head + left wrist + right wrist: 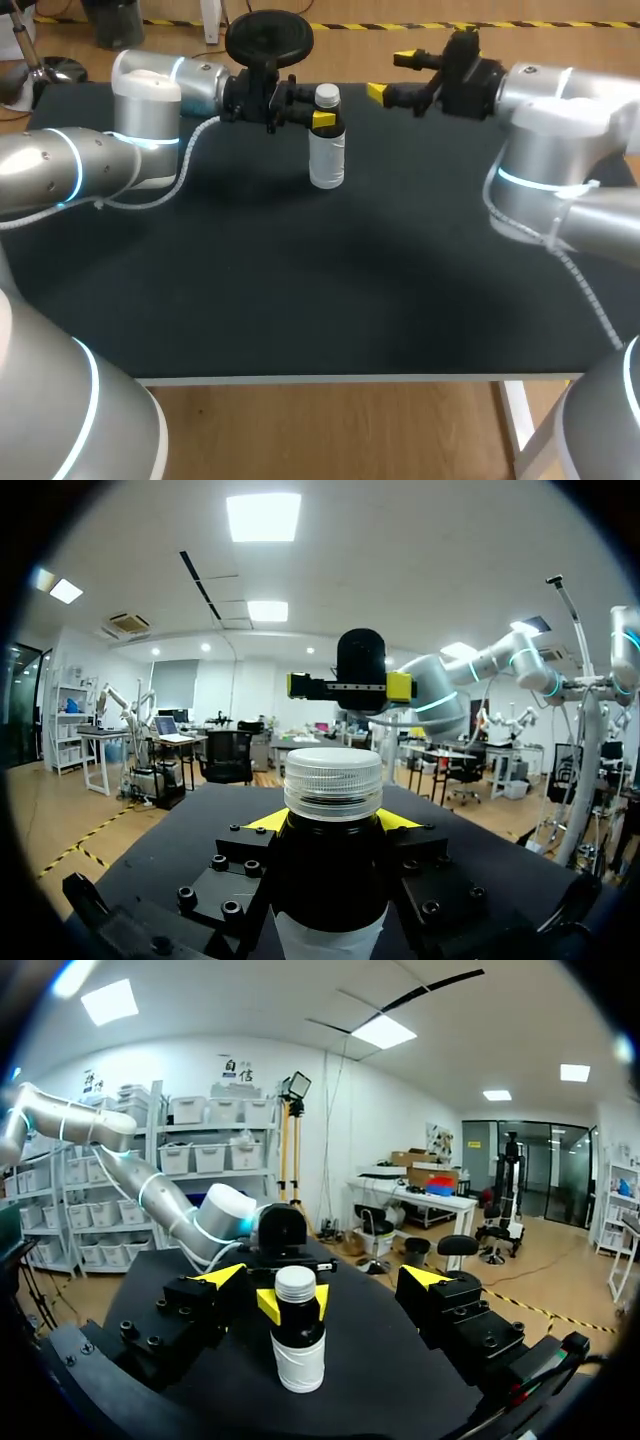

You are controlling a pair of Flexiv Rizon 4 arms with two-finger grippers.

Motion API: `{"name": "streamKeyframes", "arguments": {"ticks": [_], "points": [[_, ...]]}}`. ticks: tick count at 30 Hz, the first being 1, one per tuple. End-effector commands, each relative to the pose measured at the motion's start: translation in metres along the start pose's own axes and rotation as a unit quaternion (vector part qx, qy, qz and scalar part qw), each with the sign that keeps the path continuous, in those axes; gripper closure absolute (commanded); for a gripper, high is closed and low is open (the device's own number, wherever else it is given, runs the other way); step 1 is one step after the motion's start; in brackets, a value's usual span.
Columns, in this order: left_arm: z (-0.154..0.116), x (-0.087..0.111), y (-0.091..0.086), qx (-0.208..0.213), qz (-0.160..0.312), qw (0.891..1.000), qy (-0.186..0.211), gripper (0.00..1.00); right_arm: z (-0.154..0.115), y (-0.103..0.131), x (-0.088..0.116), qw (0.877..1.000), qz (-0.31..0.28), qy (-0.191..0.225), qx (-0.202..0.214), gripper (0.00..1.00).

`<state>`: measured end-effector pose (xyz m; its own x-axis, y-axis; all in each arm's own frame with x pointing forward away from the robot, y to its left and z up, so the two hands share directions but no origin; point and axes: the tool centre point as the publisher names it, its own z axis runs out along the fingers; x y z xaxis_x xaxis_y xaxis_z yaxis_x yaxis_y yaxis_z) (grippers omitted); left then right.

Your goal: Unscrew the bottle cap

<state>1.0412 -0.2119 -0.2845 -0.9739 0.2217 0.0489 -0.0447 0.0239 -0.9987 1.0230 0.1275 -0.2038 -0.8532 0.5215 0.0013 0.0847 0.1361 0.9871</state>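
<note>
Left wrist view suggests a light, rigid plastic bottle (pixel 330 880) whose ribbed white cap (pixel 333 780) is best taken by its grooved sides. It is stood upright far back on the counter (pixel 300 300), dark above and white-labelled below. It is clamped under the cap by the left pincer (pixel 325 116), while the right pincer (pixel 390 76) is held spread, clear of it.

Bright ceiling panels (pixel 263 516) overhead; soft diffuse shadows on black table (pixel 300 300).
</note>
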Motion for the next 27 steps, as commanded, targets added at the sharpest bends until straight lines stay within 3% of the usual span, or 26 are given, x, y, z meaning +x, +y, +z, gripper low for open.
{"name": "streamKeyframes", "arguments": {"ticks": [1,12,27], "points": [[0.000,-0.002,0.001,0.000,-0.001,1.000,0.002,1.00,0.009,0.001,0.011,0.998,0.001,-0.067,0.002,0.00],[0.000,-0.002,0.001,0.000,-0.001,1.000,0.002,1.00,0.033,-0.004,0.022,0.996,0.016,-0.085,0.012,0.00],[0.000,-0.002,0.001,0.000,-0.001,1.000,0.002,1.00,0.065,-0.022,0.033,0.997,0.032,-0.065,0.032,0.00]]}}
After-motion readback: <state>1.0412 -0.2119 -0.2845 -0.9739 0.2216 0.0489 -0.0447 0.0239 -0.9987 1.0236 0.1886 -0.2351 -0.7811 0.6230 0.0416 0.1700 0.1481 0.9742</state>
